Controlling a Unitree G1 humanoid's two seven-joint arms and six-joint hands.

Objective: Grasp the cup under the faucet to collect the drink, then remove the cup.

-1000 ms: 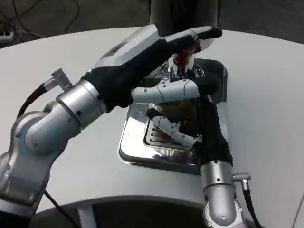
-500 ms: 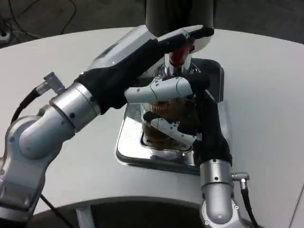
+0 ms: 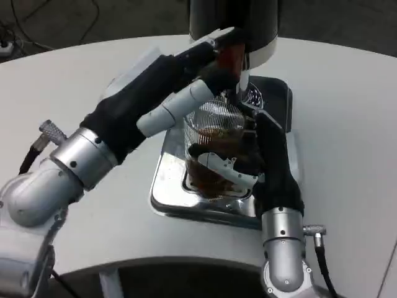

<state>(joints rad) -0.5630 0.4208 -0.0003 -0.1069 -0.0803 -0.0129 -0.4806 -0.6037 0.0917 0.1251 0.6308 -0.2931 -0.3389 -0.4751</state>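
Right hand (image 3: 239, 162) is gripping the cup (image 3: 214, 146) of brown drink on the tray (image 3: 166, 189), left hand (image 3: 208, 65) is pressing its fingers on the red lever (image 3: 229, 57).

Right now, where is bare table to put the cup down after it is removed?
Bare white table lies right of the metal drip tray. More lies left of it, beyond the left forearm. Crowded: the tray itself, where the right hand holds the cup and the left hand reaches the faucet.
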